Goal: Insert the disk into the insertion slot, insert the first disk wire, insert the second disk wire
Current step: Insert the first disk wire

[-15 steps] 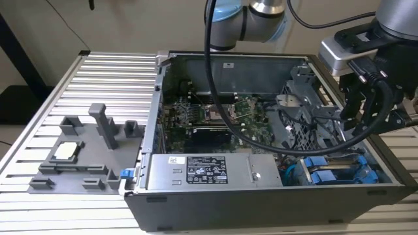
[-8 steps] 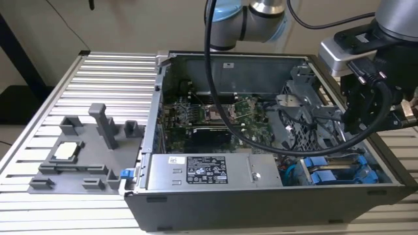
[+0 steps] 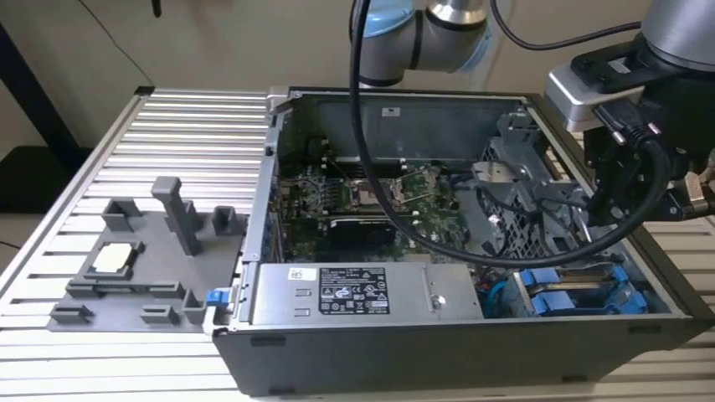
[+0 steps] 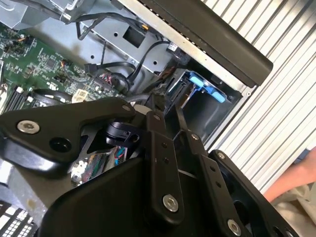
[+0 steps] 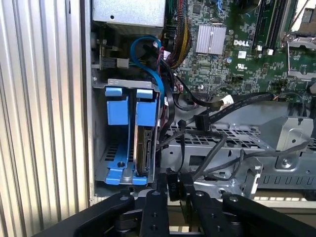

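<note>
The gripper [image 5: 174,186] is about to close on a black wire plug [image 5: 172,177] just beside the disk [image 5: 142,148] seated in the insertion slot [image 5: 129,82].

Silver ribbed aluminium table [image 3: 167,126], slats running sideways across the exterior view. Bears, toward the exterior view's right, an open dark-grey sheet-metal computer case [image 3: 447,352] lying on its side. Just beside it, on the exterior view's left, holds a flat grey plastic fixture plate [image 3: 146,285] with upright posts.

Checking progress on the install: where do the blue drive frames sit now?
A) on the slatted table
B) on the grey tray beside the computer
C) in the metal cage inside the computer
C: both blue drive frames stand side by side in the metal cage inside the computer.
</note>
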